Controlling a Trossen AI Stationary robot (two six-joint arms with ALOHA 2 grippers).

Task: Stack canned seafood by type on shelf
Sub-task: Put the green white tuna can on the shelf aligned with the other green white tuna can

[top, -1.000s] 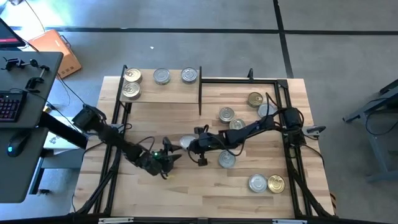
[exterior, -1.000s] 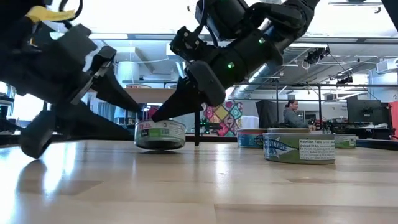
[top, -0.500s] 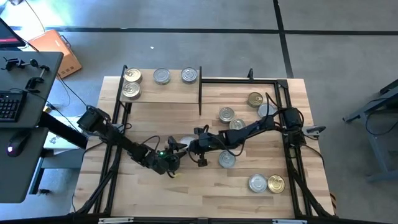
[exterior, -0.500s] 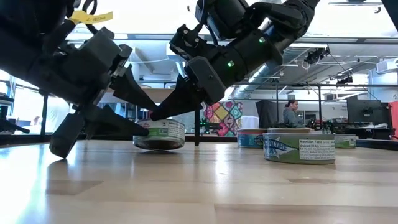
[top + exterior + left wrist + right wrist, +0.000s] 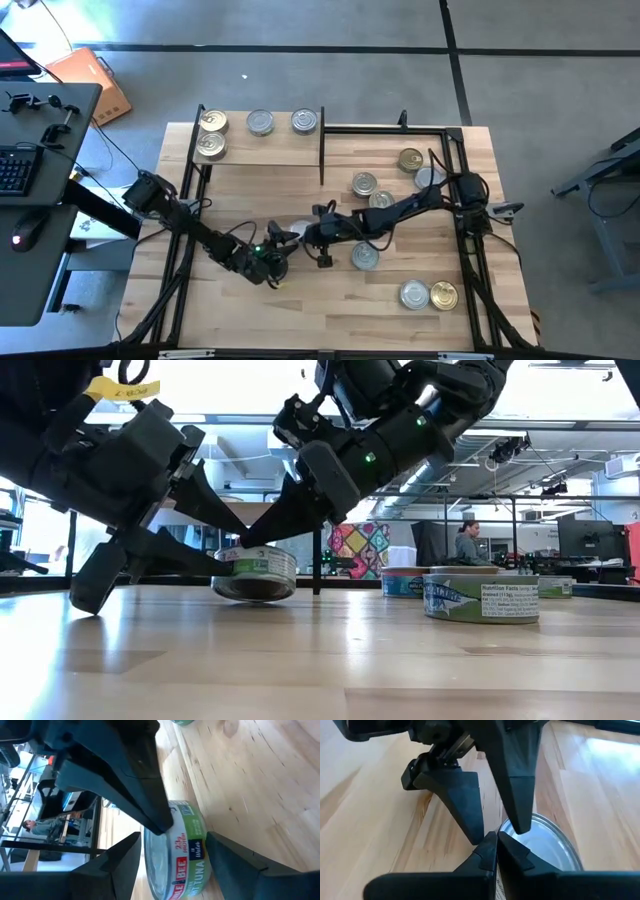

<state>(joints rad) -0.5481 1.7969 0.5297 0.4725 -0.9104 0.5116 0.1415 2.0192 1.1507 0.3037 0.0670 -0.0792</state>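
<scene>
Since a second ago the left gripper (image 5: 277,250) has slid in toward bench centre and now brackets the tin (image 5: 256,573); the right gripper (image 5: 247,541) has held its place.

Tin: silver top, green-and-white label, mid-bench. In the low view it sits slightly tilted, one edge lifted off the wood. In the high view it is mostly hidden under the two grippers.

Left jaws: spread wide, one finger (image 5: 116,865) on each side of the tin's wall, tin lying between them. A gap shows on the lid side in the left wrist view, so no grip yet.

Right jaws: pinched fully together into a single point. The tip presses on the tin's top rim, on the side facing the left gripper.

Right arm reaches in from the right edge of the bench; left arm comes from the left edge. The grippers meet nose to nose over the tin.

Other tins: one silver (image 5: 365,256) just right of the grippers; a gold and silver group (image 5: 372,188) farther back right; a silver and gold pair (image 5: 428,295) near the front right corner.

Shelf (image 5: 270,150): back left of the bench. On it, two gold tins (image 5: 210,135) stand together at the left end, two silver tins (image 5: 281,122) along the back edge.

Bench (image 5: 300,300): light wood, black frame around it.

Background, low view: a seated person (image 5: 470,545) at a desk, far off.
</scene>
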